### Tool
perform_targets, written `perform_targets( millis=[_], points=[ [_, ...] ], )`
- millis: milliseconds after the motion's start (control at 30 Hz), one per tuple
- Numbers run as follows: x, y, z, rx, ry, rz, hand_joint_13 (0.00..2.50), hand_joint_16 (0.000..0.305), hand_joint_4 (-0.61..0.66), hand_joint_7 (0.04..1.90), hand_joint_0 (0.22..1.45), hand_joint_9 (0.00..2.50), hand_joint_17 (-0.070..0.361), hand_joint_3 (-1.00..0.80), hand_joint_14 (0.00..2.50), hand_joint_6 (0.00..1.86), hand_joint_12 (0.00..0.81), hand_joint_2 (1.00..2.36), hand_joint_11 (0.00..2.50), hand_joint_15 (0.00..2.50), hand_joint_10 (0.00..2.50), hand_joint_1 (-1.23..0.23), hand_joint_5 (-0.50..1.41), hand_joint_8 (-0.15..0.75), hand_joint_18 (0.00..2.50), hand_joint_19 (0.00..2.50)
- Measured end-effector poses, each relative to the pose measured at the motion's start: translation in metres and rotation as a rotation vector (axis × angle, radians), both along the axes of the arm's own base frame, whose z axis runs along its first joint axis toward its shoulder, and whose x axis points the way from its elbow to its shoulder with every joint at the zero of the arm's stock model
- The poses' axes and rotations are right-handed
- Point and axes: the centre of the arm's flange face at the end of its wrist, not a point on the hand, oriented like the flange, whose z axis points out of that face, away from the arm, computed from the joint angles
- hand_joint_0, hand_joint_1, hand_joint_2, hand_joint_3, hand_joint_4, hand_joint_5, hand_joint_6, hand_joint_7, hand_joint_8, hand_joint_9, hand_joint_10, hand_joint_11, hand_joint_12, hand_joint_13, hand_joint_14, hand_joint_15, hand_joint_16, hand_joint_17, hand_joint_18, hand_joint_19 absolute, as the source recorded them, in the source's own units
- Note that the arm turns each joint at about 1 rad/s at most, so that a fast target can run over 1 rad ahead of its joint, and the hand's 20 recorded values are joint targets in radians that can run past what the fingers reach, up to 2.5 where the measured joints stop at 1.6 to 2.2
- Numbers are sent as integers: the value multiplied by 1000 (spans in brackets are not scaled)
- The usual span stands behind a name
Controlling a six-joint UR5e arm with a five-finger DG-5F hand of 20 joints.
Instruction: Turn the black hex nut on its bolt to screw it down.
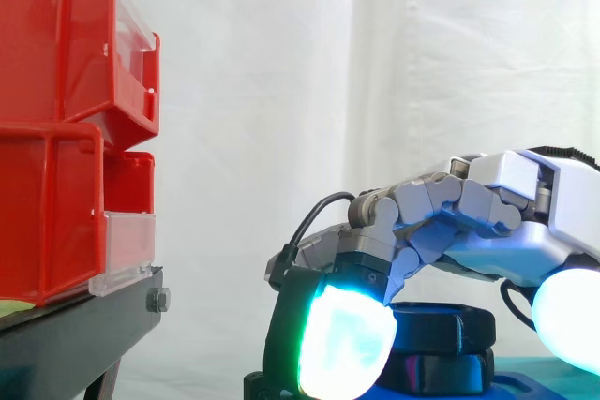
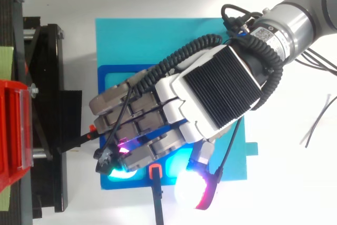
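Closest to the side camera is a fingertip (image 1: 347,339) glowing cyan and green, low in the view and overlapping the left edge of the black hex nut (image 1: 445,325). Behind it, the hand (image 1: 506,213) reaches in from the right with its fingers curled down round that nut, and a white-glowing pad sits off to the right. The nut sits under the palm, above a blue base (image 1: 525,389); its bolt is hidden. From above, the hand (image 2: 210,93) covers the nut, over the blue base (image 2: 108,80) on a cyan mat (image 2: 158,35). Farther left, red bins (image 1: 52,128) are stacked on a black stand (image 1: 75,334), before a white curtain (image 1: 281,91).
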Motion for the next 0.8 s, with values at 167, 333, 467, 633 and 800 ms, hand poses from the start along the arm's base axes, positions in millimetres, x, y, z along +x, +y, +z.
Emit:
perform_targets(
  millis=[167,333,467,633,800],
  points=[
    [0,-6,2,-3,-2,6,743,40,172,885,451,760,91,-500,12,726,288,1000,341,318,12,-318,-180,248,528,330],
    [-2,-13,3,-5,-3,4,745,40,171,883,451,764,91,-500,13,728,287,1000,350,331,12,-321,-180,248,529,330],
    [-3,-19,3,-8,-3,1,745,41,168,880,451,764,91,-500,13,728,286,1000,358,332,12,-323,-179,248,528,333],
    [-4,-25,2,-12,-3,0,744,41,171,874,451,765,91,-500,13,728,286,1000,354,330,12,-324,-179,249,529,333],
    [-6,-33,2,-16,-3,-3,745,41,168,880,451,761,91,-500,13,725,285,1000,348,336,14,-327,-178,247,529,333]
  ],
)
